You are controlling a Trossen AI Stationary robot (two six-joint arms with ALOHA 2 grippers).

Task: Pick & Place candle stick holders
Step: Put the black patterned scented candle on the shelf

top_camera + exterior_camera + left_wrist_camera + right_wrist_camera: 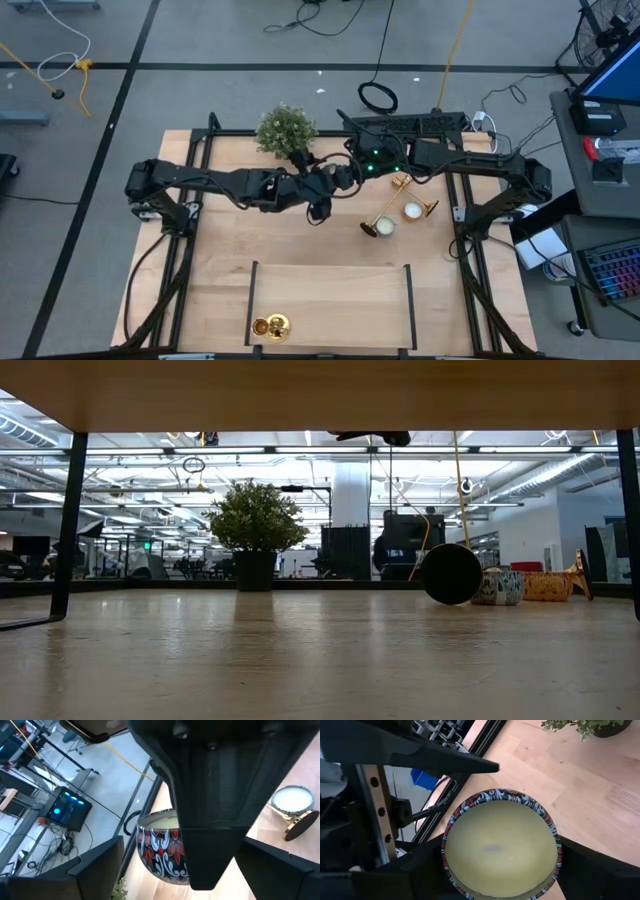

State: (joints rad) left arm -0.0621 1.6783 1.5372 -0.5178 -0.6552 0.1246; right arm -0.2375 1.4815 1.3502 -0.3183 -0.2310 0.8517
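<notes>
- High view: the counter (330, 280) carries everything. Both arms meet above its middle, near the plant (286, 130) at the far edge.
- Right claw (500, 870): raised off the counter and pinching a patterned tin (500, 845) of pale wax by its sides. This is not one of the gold holders.
- Left claw (187, 870): fingers spread wide and empty, facing the tin from close by.
- Second tin (412, 210): white wax, sitting among the holders on the right.
- Lying holder (384, 214): on its side to the right of centre, with the dark underside of its base facing the front edge and the stem pointing back.
- Side holder (430, 208): just beside the second tin. I cannot tell how it sits.
- Front holder (270, 326): alone near the front edge, left of centre, well apart from the rest.
- Handling (judgement): the holders look like rigid polished metal, so light to moderate in weight and slick.
  - The slim stem could slip or pivot in a loose pinch.
  - The lying holder may roll on its round base if nudged.
- Grip (judgement): close across the stem just above the flared base, where most of the weight sits. The base rim looks too wide and sloped to hold well.
</notes>
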